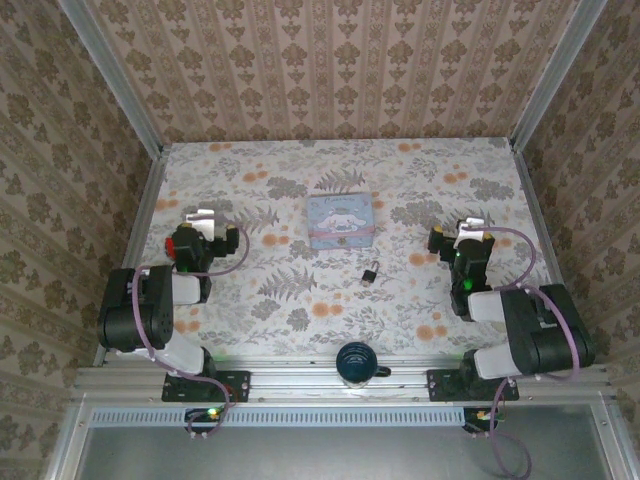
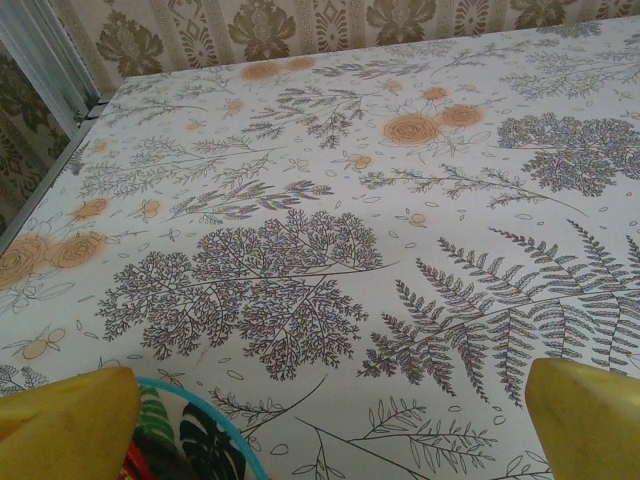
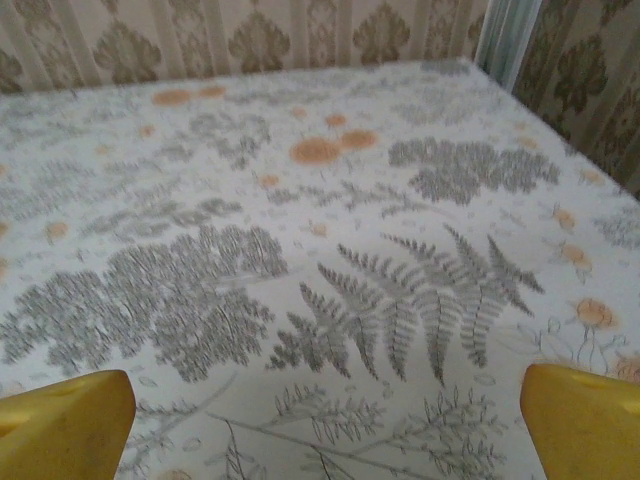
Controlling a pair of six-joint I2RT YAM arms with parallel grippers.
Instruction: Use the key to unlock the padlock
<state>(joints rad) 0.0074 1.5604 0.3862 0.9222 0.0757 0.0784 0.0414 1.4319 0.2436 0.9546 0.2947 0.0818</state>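
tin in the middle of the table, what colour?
Pale blue tin, cartoon print on the lid. Top external view shows it best.

Layout seen from above. Padlock lies near the centre of the table. From it: tin at 11 o'clock, cup at 6 o'clock on the near edge, left gripper at 10 o'clock, right gripper at 2 o'clock.
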